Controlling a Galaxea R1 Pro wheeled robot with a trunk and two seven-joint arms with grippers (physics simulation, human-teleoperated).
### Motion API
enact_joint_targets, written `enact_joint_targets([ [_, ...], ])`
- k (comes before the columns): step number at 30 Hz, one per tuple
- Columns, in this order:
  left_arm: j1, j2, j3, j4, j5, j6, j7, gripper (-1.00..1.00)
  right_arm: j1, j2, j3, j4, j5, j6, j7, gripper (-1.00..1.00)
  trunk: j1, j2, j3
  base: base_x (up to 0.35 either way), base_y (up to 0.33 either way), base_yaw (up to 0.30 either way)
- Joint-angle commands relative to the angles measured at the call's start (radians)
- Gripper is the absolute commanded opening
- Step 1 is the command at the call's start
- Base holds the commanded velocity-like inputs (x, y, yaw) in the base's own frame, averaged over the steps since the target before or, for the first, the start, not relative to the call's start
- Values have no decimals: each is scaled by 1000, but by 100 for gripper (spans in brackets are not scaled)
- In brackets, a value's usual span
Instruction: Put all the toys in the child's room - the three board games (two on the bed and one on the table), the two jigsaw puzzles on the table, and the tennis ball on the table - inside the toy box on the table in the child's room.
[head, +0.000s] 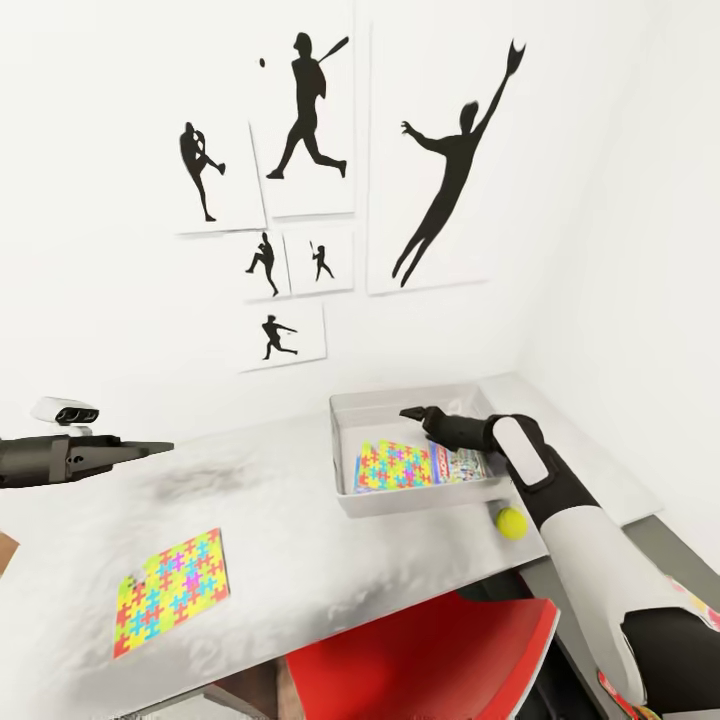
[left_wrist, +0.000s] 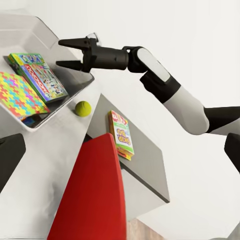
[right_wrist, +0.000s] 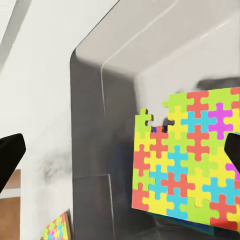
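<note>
Our right claw (head: 412, 412) hangs spread and empty over the toy box (head: 345, 440), where one puzzle (head: 397, 466) lies; our left claw (head: 160, 448) is spread open too.

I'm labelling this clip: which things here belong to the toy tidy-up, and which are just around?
Job: toy box, puzzle inside it, puzzle on table, board games, tennis ball.
Around: red chair, wall pictures.
</note>
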Motion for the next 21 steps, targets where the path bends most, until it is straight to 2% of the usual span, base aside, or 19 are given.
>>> enact_joint_targets([
  [1, -1, 0, 0, 0, 0, 11, -4, 100, 0, -1, 2, -4, 7, 3, 6, 100, 0, -2, -2, -126, 89, 0],
  [7, -1, 0, 0, 1, 1, 11, -4, 100, 1, -1, 2, -19, 7, 5, 8, 100, 0, -2, -2, -118, 81, 0],
  [21, -1, 0, 0, 2, 1, 11, -4, 100, 46, -1, -2, -223, 5, 59, 8, 100, 0, -2, 4, -13, 8, 0],
])
